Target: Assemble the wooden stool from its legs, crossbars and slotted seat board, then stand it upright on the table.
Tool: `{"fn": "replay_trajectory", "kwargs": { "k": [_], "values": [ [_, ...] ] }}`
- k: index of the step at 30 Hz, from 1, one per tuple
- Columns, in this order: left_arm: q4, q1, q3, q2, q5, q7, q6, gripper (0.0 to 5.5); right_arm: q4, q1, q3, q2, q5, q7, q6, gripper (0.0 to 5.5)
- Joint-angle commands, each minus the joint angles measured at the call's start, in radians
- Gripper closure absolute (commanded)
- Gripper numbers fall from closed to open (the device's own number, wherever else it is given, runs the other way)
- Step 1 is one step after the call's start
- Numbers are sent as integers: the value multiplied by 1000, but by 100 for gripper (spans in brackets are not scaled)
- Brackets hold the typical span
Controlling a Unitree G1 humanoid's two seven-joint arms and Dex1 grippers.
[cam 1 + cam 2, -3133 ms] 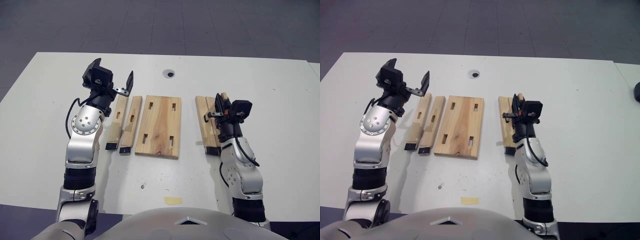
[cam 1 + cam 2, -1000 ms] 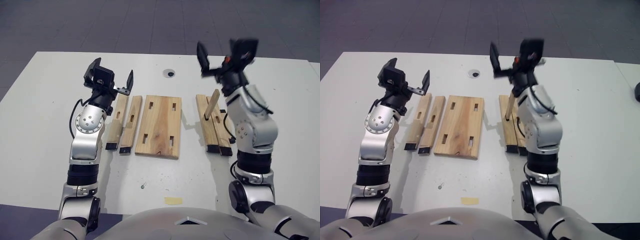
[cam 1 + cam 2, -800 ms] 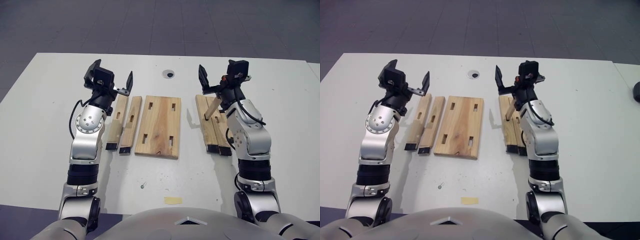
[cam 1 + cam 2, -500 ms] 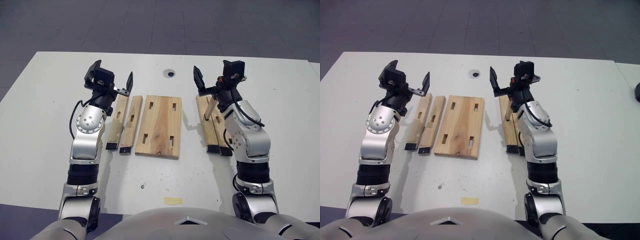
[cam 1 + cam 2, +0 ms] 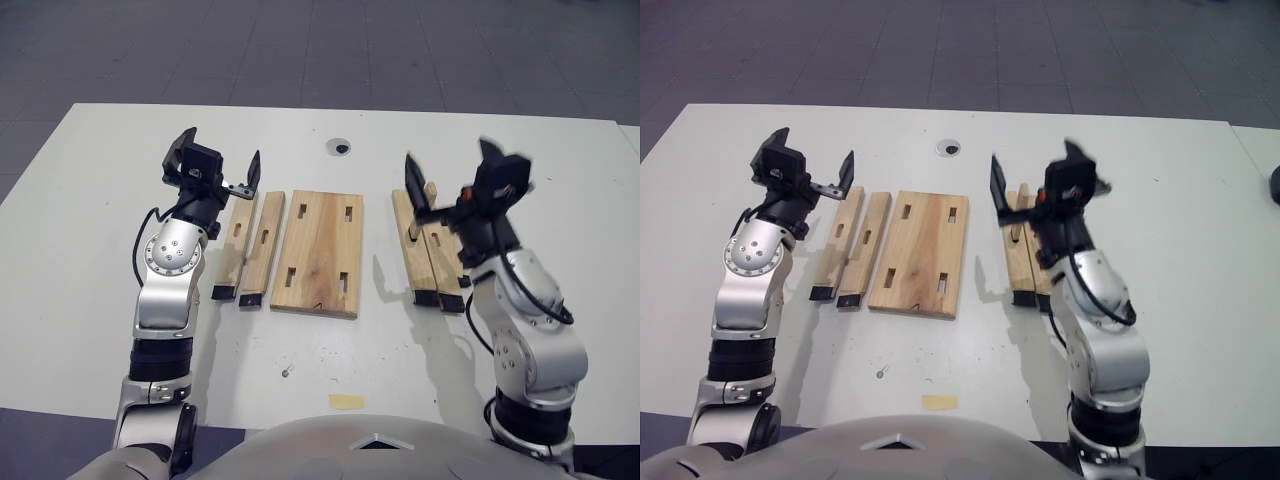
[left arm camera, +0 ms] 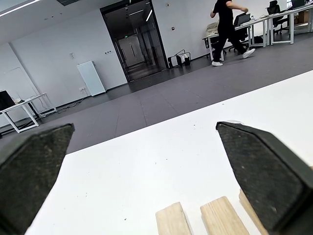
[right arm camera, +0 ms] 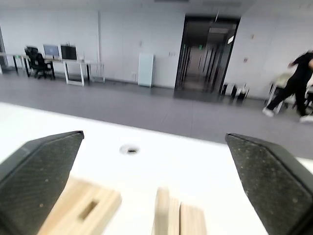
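The seat board [image 5: 318, 252] is a pale, knotty wooden rectangle lying flat in the middle of the white desk [image 5: 90, 250]. Four small rectangular slots are cut through it, two near each end. Its long axis runs straight away from the robot.

Just beside it on the left lies the left pair of legs [image 5: 262, 250], two slim slats side by side and parallel to the board. Each has a slot in its face and a dark tip at the near end. On the other side, a little apart from the board, lies the right pair of legs [image 5: 413, 258], laid the same way with dark tips near the robot. A short crossbar [image 5: 420, 214] stands up from the inner leg of that pair, leaning slightly.

The right jaws hang above the far end of the right pair, spread wide. The crossbar shows between their dark pads [image 7: 266, 176], touching neither. The left jaws hover over the far end of the left pair, also spread wide with nothing between their pads [image 6: 261, 171].

Beyond the board is a round hole [image 5: 341, 147] in the desk. A scrap of yellow tape [image 5: 347, 401] lies at the near edge.
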Motion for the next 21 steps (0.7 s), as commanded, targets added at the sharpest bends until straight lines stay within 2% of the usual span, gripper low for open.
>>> {"fn": "replay_trajectory", "kwargs": {
  "k": [1,12,21],
  "values": [
    [-3,9,-4,11,8,-12,9,10,35,89,-9,25,70,18,116,12],
    [-3,14,-8,6,17,-13,7,10,67,132,-17,64,105,-23,297,12],
    [-9,21,-12,-4,20,-7,5,10,71,113,-4,7,32,-41,292,12]
  ]
}}
